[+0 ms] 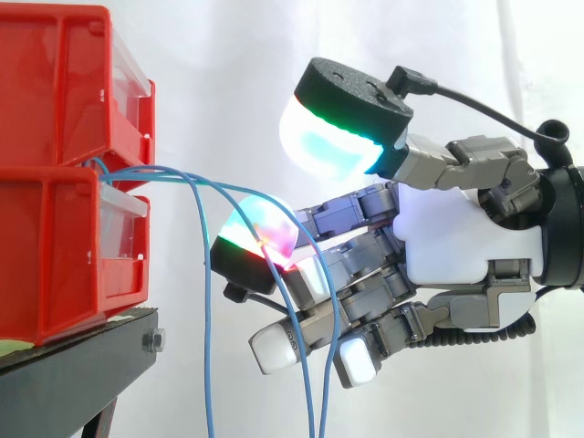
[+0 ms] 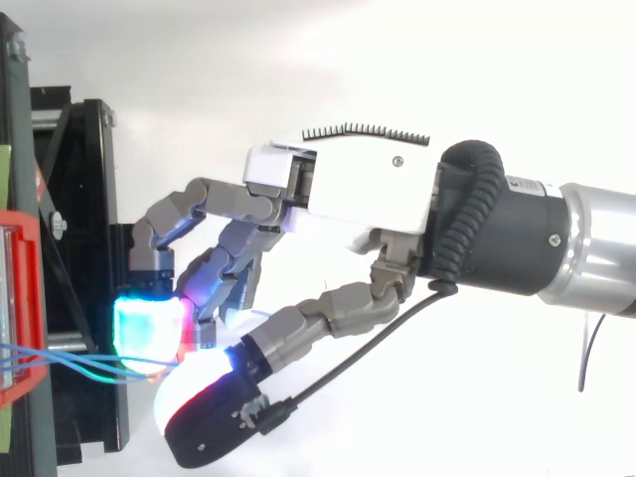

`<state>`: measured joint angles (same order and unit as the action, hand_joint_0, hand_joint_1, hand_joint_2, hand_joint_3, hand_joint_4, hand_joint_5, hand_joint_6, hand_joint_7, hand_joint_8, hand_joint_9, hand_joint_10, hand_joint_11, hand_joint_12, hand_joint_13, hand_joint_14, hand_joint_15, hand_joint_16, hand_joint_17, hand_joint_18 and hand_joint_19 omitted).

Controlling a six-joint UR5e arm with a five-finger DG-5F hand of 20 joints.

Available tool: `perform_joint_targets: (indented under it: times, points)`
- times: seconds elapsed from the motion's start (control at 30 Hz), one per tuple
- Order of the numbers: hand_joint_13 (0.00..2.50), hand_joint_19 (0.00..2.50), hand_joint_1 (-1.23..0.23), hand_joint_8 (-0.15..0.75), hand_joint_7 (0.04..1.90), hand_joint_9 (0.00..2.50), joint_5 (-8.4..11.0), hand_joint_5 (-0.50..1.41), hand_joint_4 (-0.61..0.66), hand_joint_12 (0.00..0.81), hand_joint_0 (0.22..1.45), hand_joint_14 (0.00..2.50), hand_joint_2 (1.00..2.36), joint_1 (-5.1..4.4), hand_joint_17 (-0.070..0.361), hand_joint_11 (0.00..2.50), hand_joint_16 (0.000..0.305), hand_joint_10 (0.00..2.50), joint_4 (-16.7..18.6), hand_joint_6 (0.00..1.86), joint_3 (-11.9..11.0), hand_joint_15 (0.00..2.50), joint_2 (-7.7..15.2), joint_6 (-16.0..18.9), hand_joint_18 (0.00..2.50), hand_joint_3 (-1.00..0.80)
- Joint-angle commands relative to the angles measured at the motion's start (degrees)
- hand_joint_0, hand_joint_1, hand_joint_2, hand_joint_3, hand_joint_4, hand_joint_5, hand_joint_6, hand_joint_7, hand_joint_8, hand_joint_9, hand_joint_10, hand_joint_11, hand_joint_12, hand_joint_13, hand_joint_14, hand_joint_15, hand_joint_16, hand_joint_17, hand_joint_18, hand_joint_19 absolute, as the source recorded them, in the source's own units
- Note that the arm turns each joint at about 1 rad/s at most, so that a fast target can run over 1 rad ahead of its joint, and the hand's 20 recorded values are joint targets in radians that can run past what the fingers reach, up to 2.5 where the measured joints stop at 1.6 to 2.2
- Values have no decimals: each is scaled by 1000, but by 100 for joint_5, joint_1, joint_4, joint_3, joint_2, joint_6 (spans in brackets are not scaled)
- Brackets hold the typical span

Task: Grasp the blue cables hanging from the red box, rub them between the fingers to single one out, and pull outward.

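Observation:
Several thin blue cables (image 1: 207,365) come out between the two stacked red bins, upper (image 1: 55,82) and lower (image 1: 55,255). They arc to the right and hang down past the stand. My hand (image 1: 447,237) reaches in from the right at the height of the arc. One finger pad (image 1: 260,239) glows red and cyan and touches the cables where they bend down. The thumb pad (image 1: 328,137) is raised well above them, apart from the fingers. Two lower fingertips (image 1: 274,349) lie behind the hanging strands. In the top view the cables (image 2: 79,366) end beside the cyan pad (image 2: 149,333).
The bins sit on a black stand (image 1: 73,374) whose edge is just left of the hanging cables. A white curtain fills the background. In the top view the stand's frame (image 2: 84,199) lies directly ahead of my hand (image 2: 358,199).

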<state>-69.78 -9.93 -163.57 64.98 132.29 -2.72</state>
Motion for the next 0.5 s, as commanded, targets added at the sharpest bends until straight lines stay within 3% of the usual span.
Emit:
perform_joint_targets:
  times: [0.0,0.17,0.47]
  points:
    - [858,521,-939,477,1009,1049,0,-123,251,519,407,13,1000,0,166,786,74,13,0,900,6,462,-1,0,1051,-500]
    - [853,521,-973,472,1014,1052,0,-119,242,504,428,13,1000,0,161,782,72,14,0,905,-3,453,-1,0,1049,-500]
    - [852,566,-914,424,1174,1062,0,-108,210,452,628,15,1003,0,136,794,61,17,0,916,-3,468,-1,0,996,-461]
